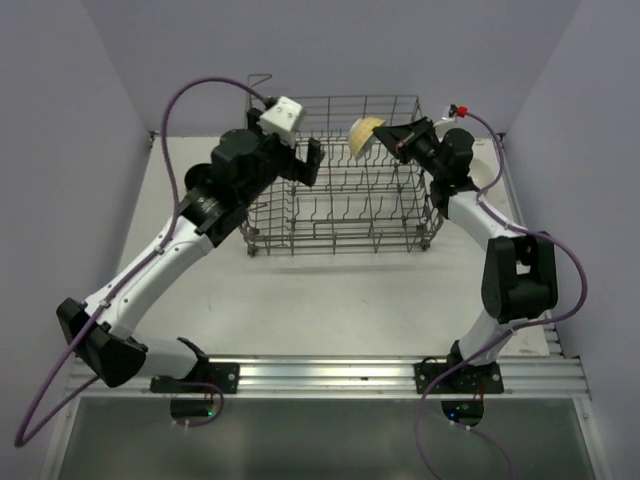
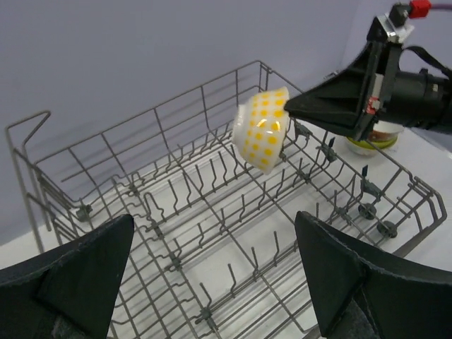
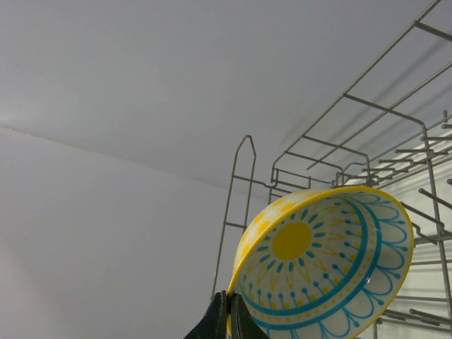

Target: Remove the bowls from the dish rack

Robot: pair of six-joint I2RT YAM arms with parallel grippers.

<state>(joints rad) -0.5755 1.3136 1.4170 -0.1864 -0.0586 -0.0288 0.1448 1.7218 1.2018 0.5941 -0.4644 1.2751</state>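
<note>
Left gripper [image 2: 215, 219]: released, jaws spread wide, holding nothing. It hangs over the left end of the rack [image 1: 330, 235], above the tines [image 2: 233, 247], clear of the wire.

Right gripper [image 3: 227, 314]: clenched, grasping the bowl [image 2: 263, 131] by its rim. The fingertips pinch one point on the edge and the rest of the bowl hangs free. The bowl sits directly beyond these fingertips, towards the left gripper but well apart from it.

Location: the bowl is in the air above the far right part of the rack, about level with its top rim. It touches no wire that can be seen.

Surroundings: the rack stands on the table [image 1: 330, 300], towards its far edge, roughly midway between the left and right edges. Upright tines fill its floor below the bowl. Tall grid sides close it all round. A handle loop [image 1: 260, 78] rises at its far left corner. Beyond the rack's right end a small pale vessel [image 2: 371, 138] with a yellowish rim stands on the table, partly hidden by the right gripper.

Orientation: the bowl is tipped on its side. Its patterned inside faces the right gripper and its yellow-dotted outside faces the left gripper. The rack's long axis runs parallel to the table's near edge.
</note>
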